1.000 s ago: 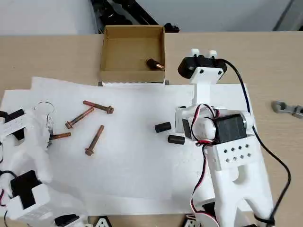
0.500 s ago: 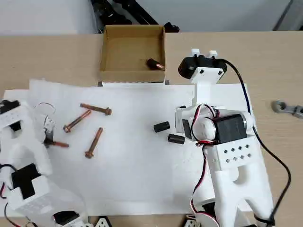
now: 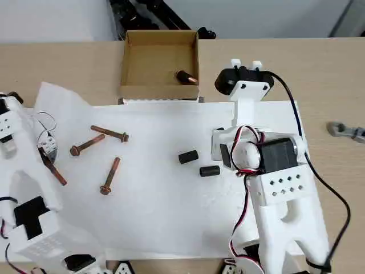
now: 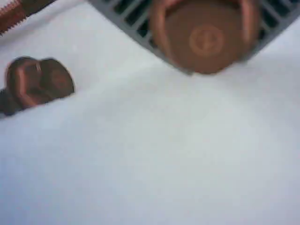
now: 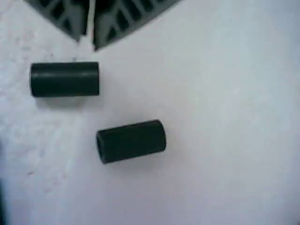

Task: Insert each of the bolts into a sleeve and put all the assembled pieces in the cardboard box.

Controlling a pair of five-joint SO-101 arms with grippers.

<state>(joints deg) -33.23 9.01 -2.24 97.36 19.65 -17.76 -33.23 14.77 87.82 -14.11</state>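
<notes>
Since the left end effector (image 3: 47, 152) has lifted its clamped bolt (image 3: 56, 171) off the paper (image 3: 148, 211) and dragged that sheet leftward, the black sleeves (image 3: 188, 156) slid slightly away from the closed, empty right end effector (image 5: 90, 40). Picking up a sleeve will likely need re-aiming.

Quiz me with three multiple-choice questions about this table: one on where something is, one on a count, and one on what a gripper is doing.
1. Where does the assembled piece lie?
A) on the floor
B) on top of an arm
C) in the cardboard box

2. How many black sleeves lie on the white paper?
A) two
B) four
C) none

3. What does the left gripper hold?
A) nothing
B) a bolt
C) a sleeve

Answers:
1 C, the sleeved bolt rests on the box floor.
2 A, two dark cylinders lie apart on the sheet.
3 B, a copper-coloured shaft sticks out of its grip.
</notes>
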